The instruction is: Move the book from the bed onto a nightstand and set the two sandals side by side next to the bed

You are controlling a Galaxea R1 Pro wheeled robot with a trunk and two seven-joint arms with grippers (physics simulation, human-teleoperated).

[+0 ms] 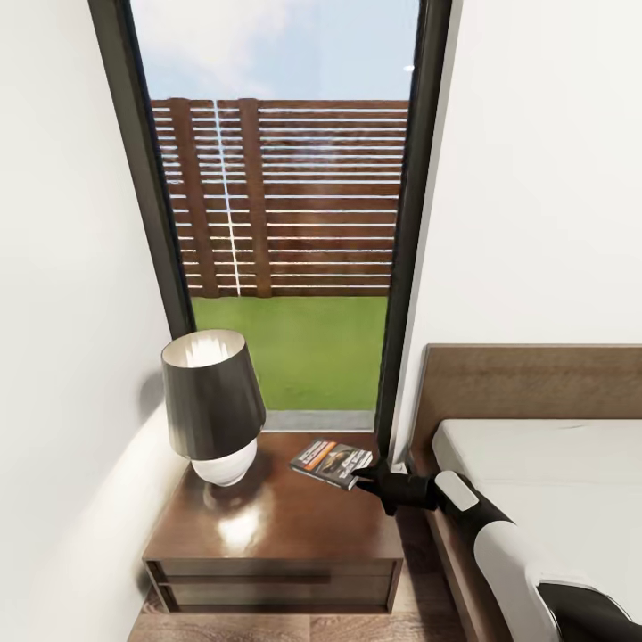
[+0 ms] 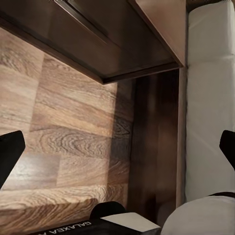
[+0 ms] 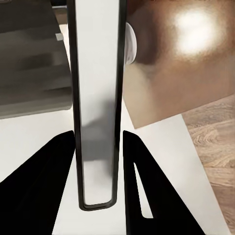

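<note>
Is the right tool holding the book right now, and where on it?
Yes: the right tool grips the book by its edge nearest the bed, fingers on both sides, book over the nightstand.

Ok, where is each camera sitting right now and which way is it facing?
Head: high on the robot, facing forward and down at nightstand, lamp, window and bed; right arm shows, right gripper on the book.
Left wrist: low, facing the floor by the nightstand's front; left gripper open, tips at the edges.
Right wrist: along its fingers, which clamp the book over the nightstand.
Shared: head and right wrist both show book, lamp, nightstand.
</note>
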